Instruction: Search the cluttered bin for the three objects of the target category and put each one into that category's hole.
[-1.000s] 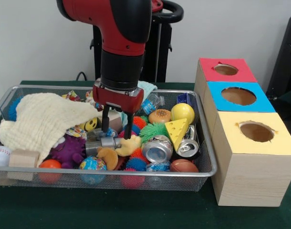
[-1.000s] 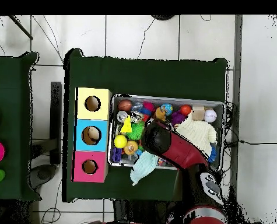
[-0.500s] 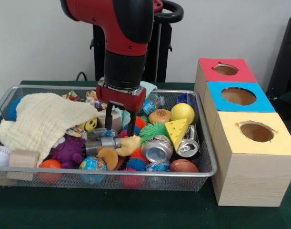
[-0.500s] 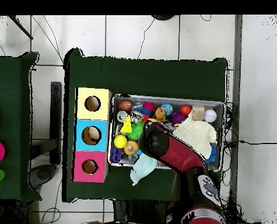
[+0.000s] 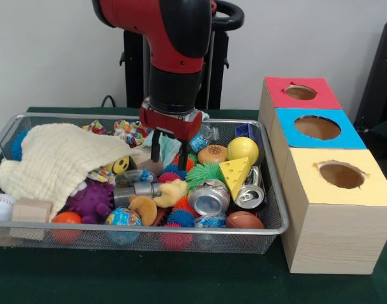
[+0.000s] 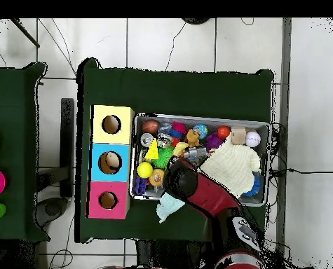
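From the front camera, the nearest things were along the front wall of the wire bin (image 5: 269, 229): a baseball (image 5: 0, 206) and a wooden block (image 5: 31, 211) at the left corner, then an orange ball (image 5: 66, 218), a patterned globe ball (image 5: 123, 217), blue spiky balls (image 5: 180, 218) and a small brown football (image 5: 244, 220) toward the right. Just behind those lay two crushed cans (image 5: 209, 196), side by side, with a yellow cheese wedge (image 5: 235, 173) leaning above them. A purple spiky toy (image 5: 92, 199) sat partly under the cream cloth (image 5: 57, 161), which covered most of the bin's left half. A yellow smiley ball (image 5: 120, 165) peeked out at the cloth's edge.

Mid-bin, I saw a green spiky ball (image 5: 206, 172), a toy burger (image 5: 212, 154) and a plain yellow ball (image 5: 243, 149). The gripper (image 5: 168, 152) hung over the middle of the bin, its two fingers (image 5: 155, 147) spread apart with nothing between them, tips just above the clutter. I couldn't tell from the pictures which category was the target, so the three wanted objects were somewhere in that pile.

Beside the bin on the right stood the wooden boxes: the yellow-topped box (image 5: 339, 190) nearest, the blue-topped box (image 5: 317, 130) behind it, and the red-topped box (image 5: 299, 93) farthest, each with a round hole. From overhead, the arm (image 6: 200, 192) covered the bin's centre.
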Robot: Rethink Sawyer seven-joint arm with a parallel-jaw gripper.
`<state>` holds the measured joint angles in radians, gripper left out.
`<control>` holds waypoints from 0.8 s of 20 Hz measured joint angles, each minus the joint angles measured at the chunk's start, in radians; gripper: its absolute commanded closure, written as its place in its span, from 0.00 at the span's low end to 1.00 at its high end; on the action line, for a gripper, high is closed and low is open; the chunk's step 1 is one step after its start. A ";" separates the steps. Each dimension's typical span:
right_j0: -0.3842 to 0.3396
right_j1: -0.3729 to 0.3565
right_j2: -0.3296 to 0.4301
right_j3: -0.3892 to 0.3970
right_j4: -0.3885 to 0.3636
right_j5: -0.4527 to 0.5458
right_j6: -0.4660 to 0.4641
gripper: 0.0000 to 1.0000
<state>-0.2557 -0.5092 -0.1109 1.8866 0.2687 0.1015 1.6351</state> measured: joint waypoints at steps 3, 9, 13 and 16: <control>-0.001 0.012 0.001 0.009 0.000 -0.022 0.017 0.00; -0.007 0.037 0.005 0.009 0.000 -0.049 0.027 0.00; -0.006 0.043 0.007 0.009 0.000 -0.054 0.027 0.00; -0.004 0.043 0.007 0.009 0.000 -0.054 0.027 0.00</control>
<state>-0.2593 -0.4667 -0.1036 1.8952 0.2691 0.0477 1.6625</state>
